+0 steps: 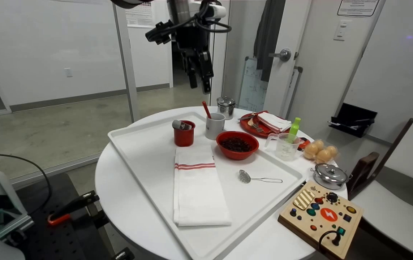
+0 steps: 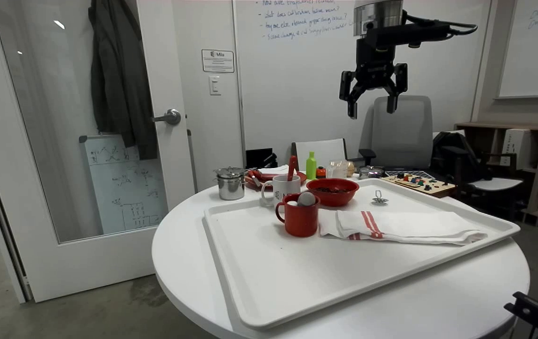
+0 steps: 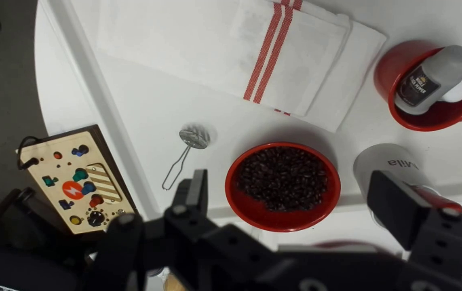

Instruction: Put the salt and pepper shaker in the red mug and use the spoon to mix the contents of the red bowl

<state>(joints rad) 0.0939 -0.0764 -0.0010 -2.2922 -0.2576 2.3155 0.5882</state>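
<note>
We read "Mila" on the wall sign (image 2: pixel 218 61) in an exterior view; the lines beneath it are too small to resolve. The same name stands upside down in the wrist view on the white mug (image 3: pixel 376 163). We identify the pepper shaker (image 3: pixel 437 81) by its dark label (image 3: pixel 418 87), which appears to read "BLACK PEPPER". This shaker leans inside the red mug (image 3: pixel 386 74), one end projecting above the rim; the pale shaker (image 3: pixel 457 89) sits lower, beside it. On the whiteboard (image 2: pixel 292 103) we note blue handwriting, only partly legible. The wooden control board (image 1: pixel 322 225) carries a white lightning bolt on a red disc.

We locate the gripper (image 2: pixel 372 111) above the tabletop level, jaws spread wide, holding nothing. The spoon (image 3: pixel 193 138), with round head and wire-loop handle, lies on the white tray (image 1: pixel 145 151), near the red bowl (image 3: pixel 279 220) of dark beans (image 3: pixel 283 178). A folded white cloth (image 1: pixel 199 187) with red stripes lies just beside the red mug. The tray rests on a round white table (image 1: pixel 114 180).

In the room we observe a door (image 2: pixel 174 70) with a metal lever handle (image 2: pixel 171 117), a dark coat (image 2: pixel 120 80) and a grey chair (image 2: pixel 400 132).
</note>
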